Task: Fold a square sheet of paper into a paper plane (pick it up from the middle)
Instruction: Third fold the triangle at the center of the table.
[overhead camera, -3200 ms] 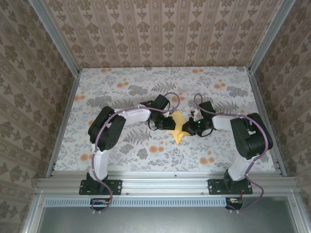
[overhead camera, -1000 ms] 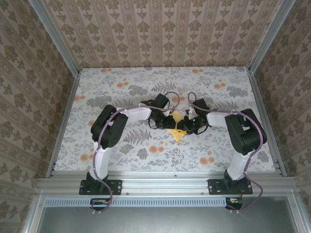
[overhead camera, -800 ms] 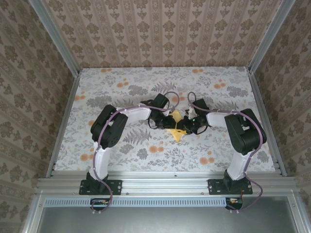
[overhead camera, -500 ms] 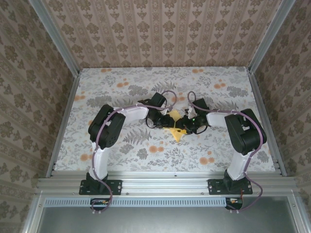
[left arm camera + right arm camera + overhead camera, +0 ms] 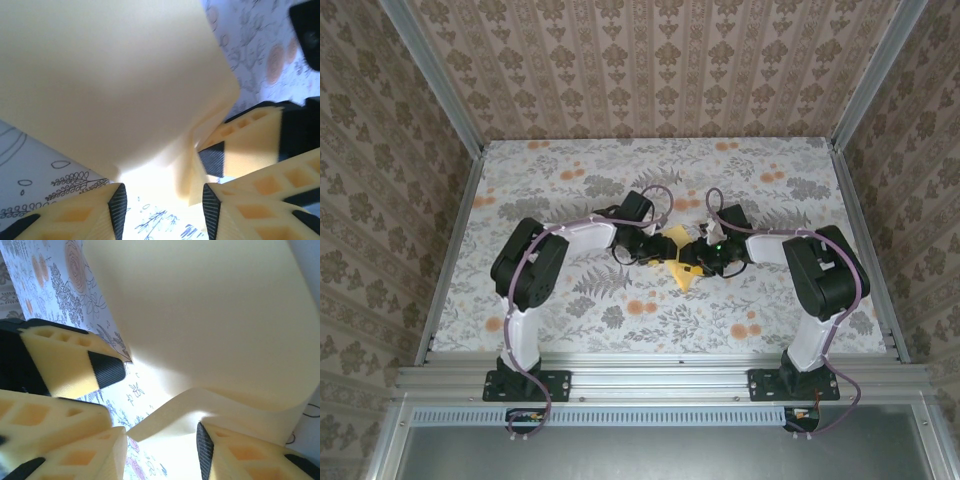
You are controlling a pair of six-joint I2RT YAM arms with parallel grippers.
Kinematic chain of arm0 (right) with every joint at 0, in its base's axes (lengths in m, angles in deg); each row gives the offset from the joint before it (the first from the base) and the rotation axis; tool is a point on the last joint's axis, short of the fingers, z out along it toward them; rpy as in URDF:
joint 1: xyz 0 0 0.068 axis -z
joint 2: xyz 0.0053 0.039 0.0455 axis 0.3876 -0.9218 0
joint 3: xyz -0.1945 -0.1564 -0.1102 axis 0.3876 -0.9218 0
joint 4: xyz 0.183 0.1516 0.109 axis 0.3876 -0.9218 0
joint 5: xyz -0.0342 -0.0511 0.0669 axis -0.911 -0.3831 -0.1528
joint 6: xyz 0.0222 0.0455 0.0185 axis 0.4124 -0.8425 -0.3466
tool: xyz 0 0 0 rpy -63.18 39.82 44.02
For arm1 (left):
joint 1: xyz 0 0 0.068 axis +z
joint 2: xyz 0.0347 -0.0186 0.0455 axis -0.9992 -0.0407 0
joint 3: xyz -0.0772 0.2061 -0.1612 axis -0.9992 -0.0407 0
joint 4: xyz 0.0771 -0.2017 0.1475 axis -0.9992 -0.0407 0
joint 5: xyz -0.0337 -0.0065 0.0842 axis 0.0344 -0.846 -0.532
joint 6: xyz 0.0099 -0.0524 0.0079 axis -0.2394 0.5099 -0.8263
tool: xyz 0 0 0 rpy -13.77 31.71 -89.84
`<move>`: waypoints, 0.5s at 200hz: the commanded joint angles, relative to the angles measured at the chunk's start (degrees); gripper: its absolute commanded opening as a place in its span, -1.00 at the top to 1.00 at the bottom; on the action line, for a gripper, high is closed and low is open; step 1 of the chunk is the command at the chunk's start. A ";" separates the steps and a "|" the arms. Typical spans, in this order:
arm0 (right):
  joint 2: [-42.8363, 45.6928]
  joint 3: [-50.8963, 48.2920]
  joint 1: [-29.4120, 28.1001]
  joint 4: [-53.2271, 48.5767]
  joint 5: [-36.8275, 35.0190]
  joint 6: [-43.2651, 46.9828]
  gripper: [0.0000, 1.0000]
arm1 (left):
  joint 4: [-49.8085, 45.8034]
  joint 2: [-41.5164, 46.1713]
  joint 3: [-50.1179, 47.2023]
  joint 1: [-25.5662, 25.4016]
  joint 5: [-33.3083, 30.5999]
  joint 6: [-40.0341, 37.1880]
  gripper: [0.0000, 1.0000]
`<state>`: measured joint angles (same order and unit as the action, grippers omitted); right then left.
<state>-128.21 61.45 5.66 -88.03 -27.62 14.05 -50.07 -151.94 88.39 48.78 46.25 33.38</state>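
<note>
The yellow sheet of paper [image 5: 682,275] lies folded and creased on the flowered cloth at the table's middle, one point toward the near edge. My left gripper [image 5: 655,250] is at its left side and my right gripper [image 5: 696,260] at its right, fingertips almost meeting over it. In the left wrist view the paper [image 5: 110,85] looms above my left gripper [image 5: 164,200]. The jaws stand apart there, with a loose fold hanging between them near the right pad. In the right wrist view a raised flap of the paper [image 5: 200,315] crosses the gap of my open right gripper [image 5: 160,440].
The flowered cloth [image 5: 570,190] covers the whole table, inside metal rails [image 5: 450,250] and patterned walls. Both arms bend inward from their bases at the near edge. The left gripper's fingers [image 5: 65,365] show close by in the right wrist view.
Both grippers have spread their jaws over the last second. My left arm's elbow has swung out to the left. The paper stays between the two grippers.
</note>
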 commanded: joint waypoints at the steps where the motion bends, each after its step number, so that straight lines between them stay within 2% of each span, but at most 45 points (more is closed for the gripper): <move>1: -1.33 -2.30 -0.80 -0.17 -0.94 -0.58 0.10 | 2.29 2.88 -0.37 0.82 2.18 1.69 0.01; 100: 0.53 -3.94 -0.84 1.23 0.00 0.40 0.18 | 2.47 -0.52 1.04 0.03 5.95 2.42 0.04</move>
<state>-127.67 59.48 5.66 -84.60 -27.38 14.08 -48.08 -151.13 88.41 49.45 49.66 35.00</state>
